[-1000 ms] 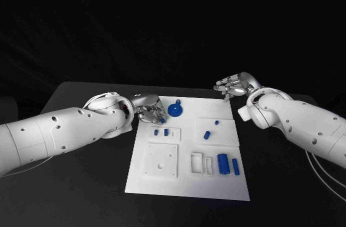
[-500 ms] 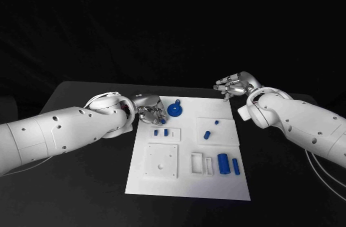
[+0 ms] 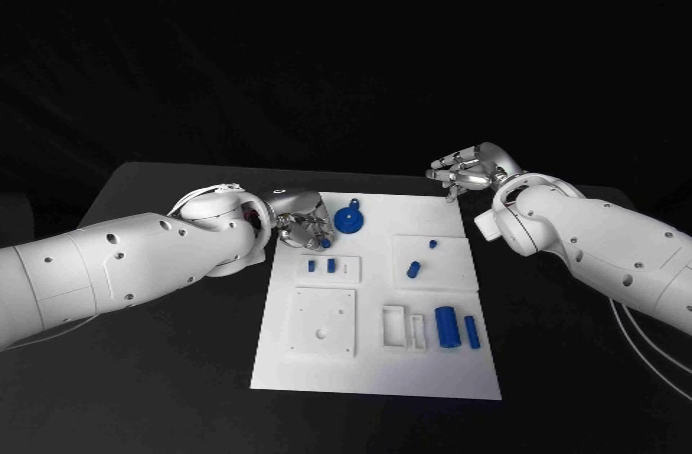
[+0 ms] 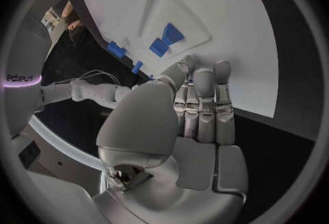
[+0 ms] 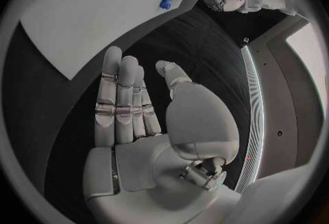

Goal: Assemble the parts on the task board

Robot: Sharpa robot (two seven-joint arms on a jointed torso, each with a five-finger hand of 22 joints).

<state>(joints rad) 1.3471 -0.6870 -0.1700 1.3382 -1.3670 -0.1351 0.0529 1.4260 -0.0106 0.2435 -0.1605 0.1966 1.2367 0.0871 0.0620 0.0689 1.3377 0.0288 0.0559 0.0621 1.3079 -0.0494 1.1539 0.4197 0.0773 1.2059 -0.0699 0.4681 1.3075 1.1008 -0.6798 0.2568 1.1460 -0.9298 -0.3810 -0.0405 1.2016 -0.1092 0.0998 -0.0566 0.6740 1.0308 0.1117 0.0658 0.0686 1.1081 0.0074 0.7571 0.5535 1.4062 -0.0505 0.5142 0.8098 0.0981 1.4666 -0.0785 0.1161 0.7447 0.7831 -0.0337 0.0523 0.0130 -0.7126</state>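
The task board (image 3: 378, 304) is seen lying flat in the middle of the black table (image 3: 159, 184), with blue parts spread across it; a round part with a tab (image 3: 351, 217) lies near its far edge, just beside the left hand (image 3: 300, 220); two small blocks (image 3: 322, 265) sit in a shallow recess nearer the robot, and two longer bars (image 3: 457, 328) lie near the right edge; the left hand is held at the board's far left corner with fingers bent and closed against the thumb, a small blue part gripped (as judged from the head view); the right hand (image 3: 470, 171) is held beyond the far right corner, fingers extended and empty; a slip is judged likely if the round part is approached from this flat pose, since it could be pushed across the board rather than lifted; the left fingertips are hard to make out in the head view, and whether they touch the board cannot be told
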